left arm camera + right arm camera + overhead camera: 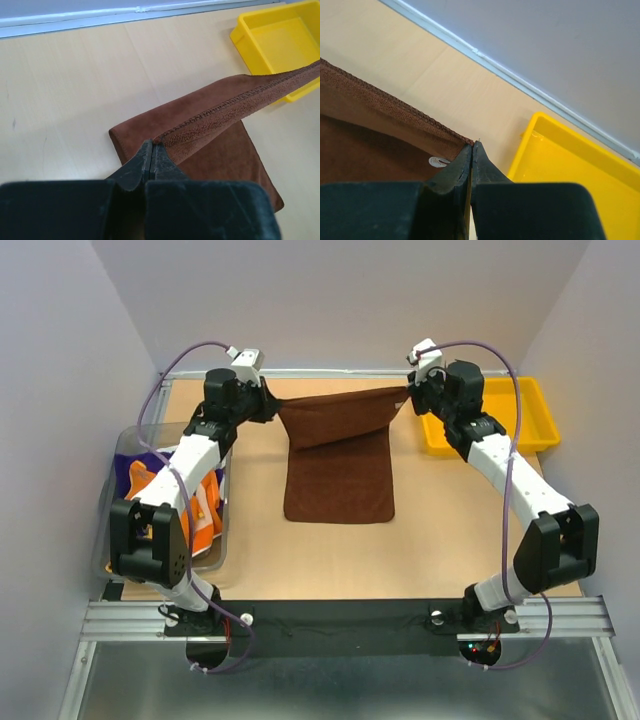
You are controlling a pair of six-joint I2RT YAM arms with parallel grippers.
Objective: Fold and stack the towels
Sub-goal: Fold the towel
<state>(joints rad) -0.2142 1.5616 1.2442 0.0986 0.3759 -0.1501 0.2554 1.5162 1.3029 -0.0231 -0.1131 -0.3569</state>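
1. The dark brown towel (pixel 338 455) is a soft, plush rectangle with a stitched hem along its edge, seen close in the left wrist view (pixel 235 107).
2. Its far edge is lifted off the wooden surface (pixel 420 550) and stretched between the two arms, sagging a little in the middle; the rest hangs down and lies flat on the surface toward the arm bases.
3. The left hand (pixel 268 400) is clenched on the towel's far left corner; in its wrist view the fingers (pixel 145 162) meet with the hem pinched at their tips.
4. The right hand (pixel 412 390) is clenched on the far right corner; its wrist view shows the fingers (pixel 465 167) pressed together on the hem, with a small white label (pixel 438 161) just beside them on the cloth.
5. More towels sit in the clear bin (pixel 108 530) at the left edge: an orange-and-white patterned towel (pixel 205 512) and a deep purple towel (pixel 138 462), partly hidden by the left arm.
6. A yellow tray (pixel 535 425) rests at the far right corner of the surface, apart from the brown towel.
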